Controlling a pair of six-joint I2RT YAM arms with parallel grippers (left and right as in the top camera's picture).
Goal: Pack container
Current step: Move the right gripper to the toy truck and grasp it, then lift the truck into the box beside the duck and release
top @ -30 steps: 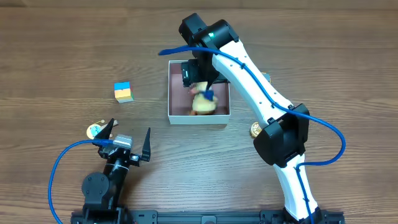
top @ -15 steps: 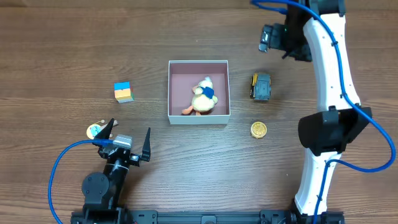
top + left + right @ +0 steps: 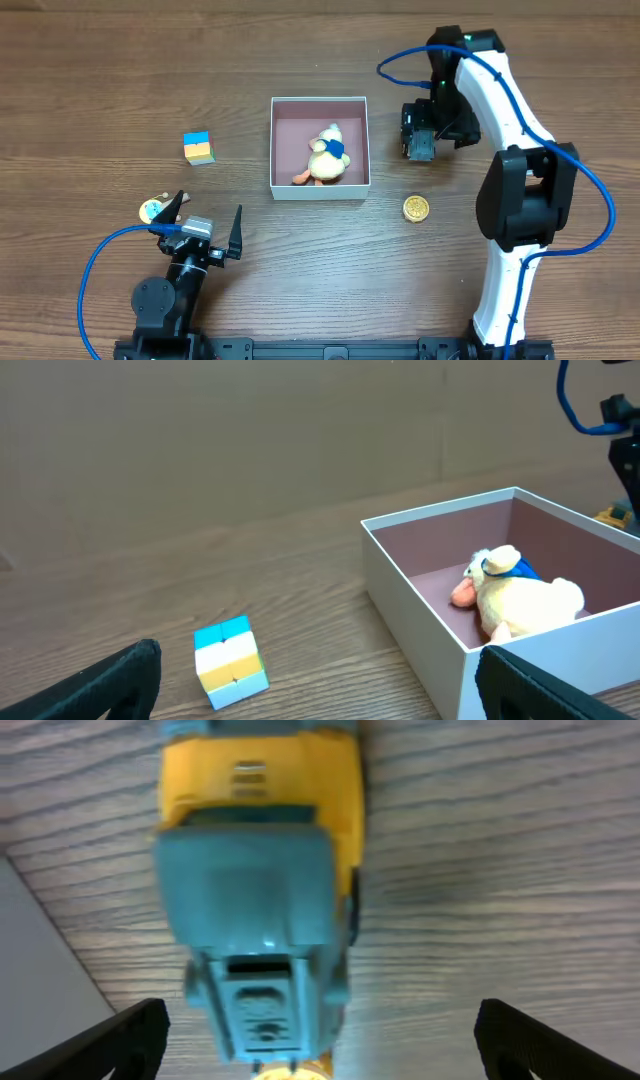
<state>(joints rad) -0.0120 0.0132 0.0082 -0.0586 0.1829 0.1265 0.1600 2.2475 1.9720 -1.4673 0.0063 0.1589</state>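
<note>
A: What sits at the far left of the bench [image 3: 90,70]?

B: A small round token [image 3: 151,210] lies flat there. Just to its right is the left end effector [image 3: 208,214], low near the front edge. Its two fingers are spread wide with nothing between them.

A: Does the token touch it?

B: It lies just beside the outer finger, but I cannot tell whether they touch. Farther back a cube [image 3: 199,148] with blue, yellow and orange faces stands alone, apart from the end effector.

A: Where is the container [image 3: 320,189]?

B: Near the middle of the bench, right of the cube, square to the bench edges and open at the top. A plush duck [image 3: 327,158] with a blue patch lies inside on the pinkish floor, toward the front right.

A: And the right side?

B: A toy truck [image 3: 260,890], yellow and grey-teal, stands on the wood near the container's right wall without touching it. The right end effector [image 3: 420,135] hangs directly over it, with one finger on each side of the truck. The wrist view shows gaps on both sides, so it grips nothing. In front of the truck lies a gold coin [image 3: 415,208], apart from it.
</note>
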